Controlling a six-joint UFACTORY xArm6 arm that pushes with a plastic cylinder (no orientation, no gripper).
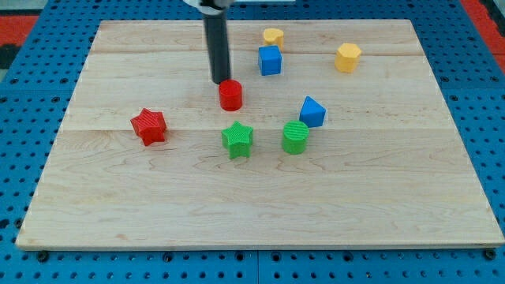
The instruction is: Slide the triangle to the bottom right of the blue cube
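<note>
Red cylinder (pixel 230 95) touches my tip (pixel 219 82), left of blue triangle (pixel 312 112) and blue cube (pixel 270 60); no fingers here.

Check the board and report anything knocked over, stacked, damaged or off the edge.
Nothing stands out. All eight blocks sit flat and apart on the wooden board, none near an edge. My tip rests just above the red cylinder, left of the blue cube; the blue triangle lies lower right.

board (pixel 260 205): pale wood, visible grain, planks joined, smooth matt finish. base beneath (pixel 24 87): blue perforated sheet, slightly glossy. red star (pixel 148 126), green star (pixel 237 139), green cylinder (pixel 295 136): ribbed plastic look. blue cube (pixel 270 60): smooth matt plastic look. rod (pixel 217 47): dark, faint sheen.
</note>
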